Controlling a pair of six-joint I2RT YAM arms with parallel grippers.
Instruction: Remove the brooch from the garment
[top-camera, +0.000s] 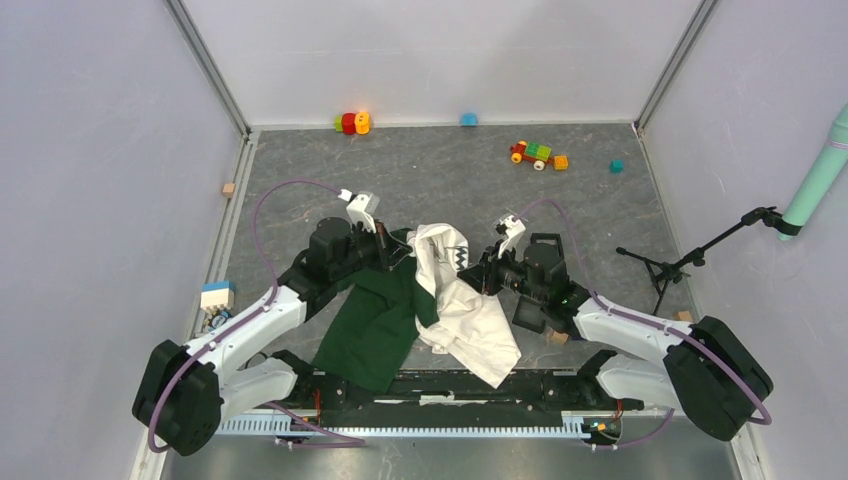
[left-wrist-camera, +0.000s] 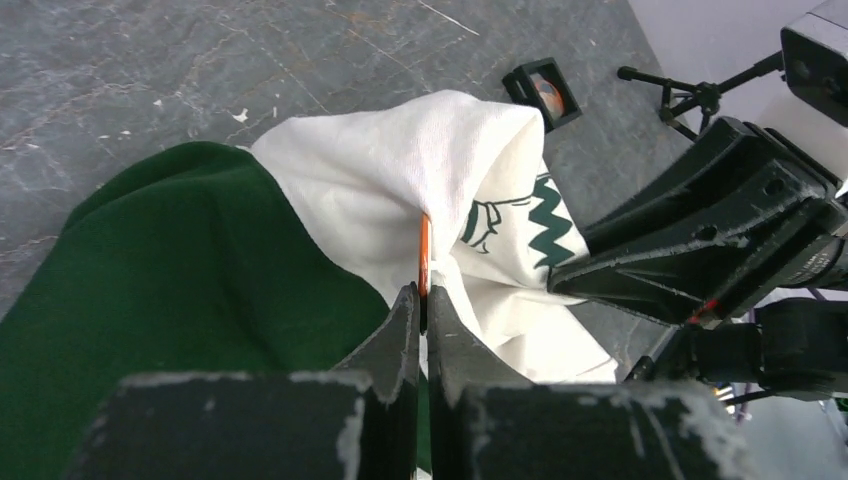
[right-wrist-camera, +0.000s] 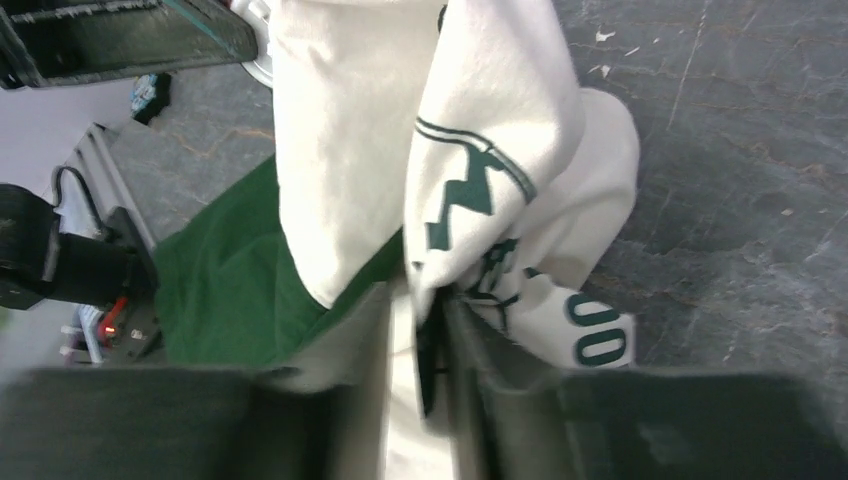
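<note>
Grey marbled tabletop (top-camera: 450, 170) carries bunched green-and-cream soft shirt (top-camera: 380, 320). Left gripper (left-wrist-camera: 422, 300) pinches thin orange brooch (left-wrist-camera: 424, 250), edge-on at the cream fold; right gripper (right-wrist-camera: 425, 335) clamps cream cloth.

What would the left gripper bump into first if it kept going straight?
Probably the cream-white fold of the shirt, right behind the orange brooch that the left gripper pinches. Depth is hard to judge.

The top camera looks down from high behind the near edge across the whole table (top-camera: 430, 170), while each wrist camera faces forward, close against the garment (top-camera: 470, 325) all three share.
</note>
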